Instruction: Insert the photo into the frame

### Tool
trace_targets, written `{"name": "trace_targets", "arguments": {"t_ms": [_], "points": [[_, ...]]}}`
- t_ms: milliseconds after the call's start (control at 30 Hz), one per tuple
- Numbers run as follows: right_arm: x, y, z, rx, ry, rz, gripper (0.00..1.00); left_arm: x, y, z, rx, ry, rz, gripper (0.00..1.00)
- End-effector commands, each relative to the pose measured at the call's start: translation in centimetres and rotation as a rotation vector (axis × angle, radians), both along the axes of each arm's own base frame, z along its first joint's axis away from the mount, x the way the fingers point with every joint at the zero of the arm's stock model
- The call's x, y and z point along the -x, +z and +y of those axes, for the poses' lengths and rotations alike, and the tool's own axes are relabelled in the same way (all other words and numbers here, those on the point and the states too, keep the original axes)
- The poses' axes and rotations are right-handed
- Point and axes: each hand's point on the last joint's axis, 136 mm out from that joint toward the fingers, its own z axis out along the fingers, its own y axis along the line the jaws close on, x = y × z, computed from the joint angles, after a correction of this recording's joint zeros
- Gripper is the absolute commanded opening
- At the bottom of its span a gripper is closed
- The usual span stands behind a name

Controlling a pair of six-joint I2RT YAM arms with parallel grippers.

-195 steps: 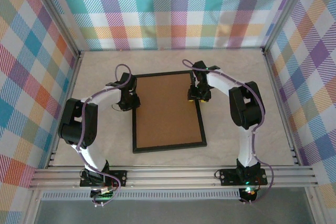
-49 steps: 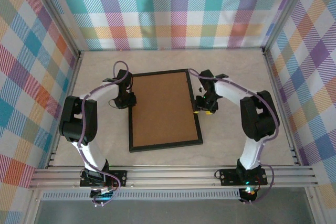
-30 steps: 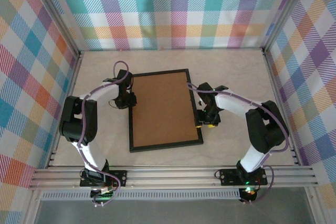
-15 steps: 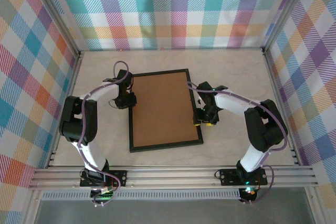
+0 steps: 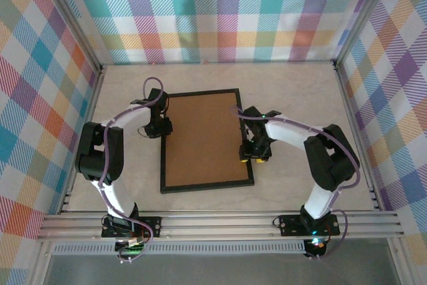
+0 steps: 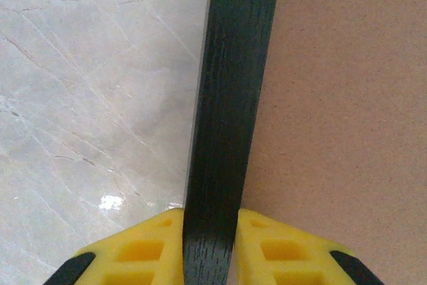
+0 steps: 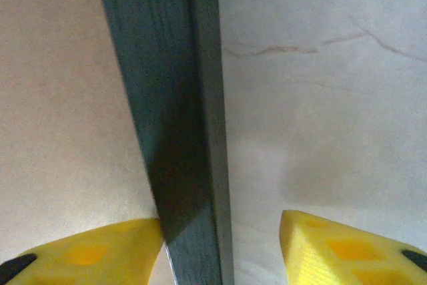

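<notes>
Lab robot cell: marble-look bench (image 5: 300,98), plaid cloth walls (image 5: 220,11) closing in bench on three sides, aluminium rail (image 5: 220,226) along bench's near edge.

Frame (image 5: 203,141) – thin black rim, dark wood grain up close, portrait shape. Lies flat, face down, brown back board up, mid table (image 5: 300,98) – slightly skewed to the table edges.
</notes>
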Motion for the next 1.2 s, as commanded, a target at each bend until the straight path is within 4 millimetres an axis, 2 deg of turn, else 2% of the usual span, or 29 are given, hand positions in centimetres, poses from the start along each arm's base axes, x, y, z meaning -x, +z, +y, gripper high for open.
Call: {"name": "trace_targets", "arguments": {"t_ms": [0,167,333,467,600,733,1000,1100,1167], "points": [[3.4,-5.9,0.3,0.121,0.043,0.122,0.54,-0.2,1.4,-3.7,0.146,-0.037,-0.021,0.22],[2.9,-6.2,0.6,0.151,0.055,0.111,0.54,-0.1,1.3,-3.8,0.143,-0.040,-0.017,0.22],[1.9,-4.2,1.1,0.125,0.071,0.085,0.54,-0.2,1.6,-3.5,0.129,-0.037,-0.024,0.22],[0.0,-0.3,1.8,0.024,0.052,0.022,0.55,-0.3,1.9,-3.1,0.113,-0.033,-0.030,0.22],[-1.9,2.4,0.9,0.005,0.043,-0.040,0.56,-0.4,2.1,-2.8,0.106,-0.024,-0.037,0.22],[-4.1,3.2,0.2,-0.031,0.005,-0.080,0.57,-0.3,2.5,-2.5,0.098,-0.020,-0.035,0.23],[-8.9,6.0,0.9,-0.144,-0.013,-0.195,0.57,-0.2,4.1,-1.5,0.049,-0.009,-0.058,0.31],[-9.7,6.0,0.2,-0.139,-0.017,-0.207,0.57,-0.2,4.3,-1.2,0.035,-0.007,-0.053,0.34],[-10.2,5.7,-0.3,-0.132,-0.019,-0.221,0.56,-0.3,4.5,-0.9,0.017,-0.005,-0.055,0.40]]}}
